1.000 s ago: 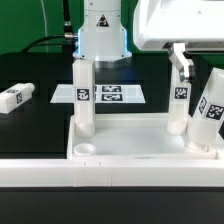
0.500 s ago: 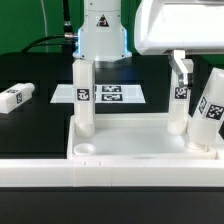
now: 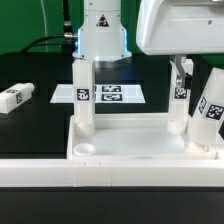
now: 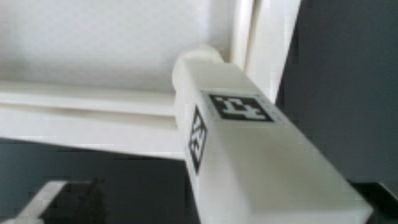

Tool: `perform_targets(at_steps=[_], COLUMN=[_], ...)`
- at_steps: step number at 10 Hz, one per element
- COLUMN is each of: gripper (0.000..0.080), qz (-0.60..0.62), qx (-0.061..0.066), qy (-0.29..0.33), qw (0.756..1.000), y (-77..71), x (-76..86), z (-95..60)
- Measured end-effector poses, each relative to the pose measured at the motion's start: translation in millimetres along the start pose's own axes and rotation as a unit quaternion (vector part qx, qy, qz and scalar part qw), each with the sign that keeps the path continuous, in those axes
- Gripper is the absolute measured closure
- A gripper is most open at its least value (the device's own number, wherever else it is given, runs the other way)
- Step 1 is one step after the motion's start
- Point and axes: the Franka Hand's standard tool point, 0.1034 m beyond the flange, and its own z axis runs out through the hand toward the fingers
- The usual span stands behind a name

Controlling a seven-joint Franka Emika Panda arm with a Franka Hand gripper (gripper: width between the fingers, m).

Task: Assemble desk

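Leg (image 3: 179, 100) stood in tabletop (image 3: 130, 152) corner
Judged light, stiff, slick; flat sides are best gripped; gripper (image 3: 181, 68) jaws are open.

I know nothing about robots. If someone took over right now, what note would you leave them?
Sides as the exterior view shows them.
Gripper: at the top of the far right leg; jaws open.
Tabletop: far left leg and far right leg stand in it; a third leg leans at its near right corner; near left socket empty.
Fourth leg lies loose on the table, left.
Left: seat the leaning leg, fit the fourth.
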Motion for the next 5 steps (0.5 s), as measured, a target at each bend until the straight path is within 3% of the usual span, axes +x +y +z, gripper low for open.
perform_targets(at_steps=[4,5], gripper=[0.0169,0.0334], qz=[0.002,0.002], qx=[-0.001,-0.001], qy=[0.002,0.002], qw=[1.0,1.0], y=[2.5,2.5], x=[3.2,3.2], z=[0.8,0.8])
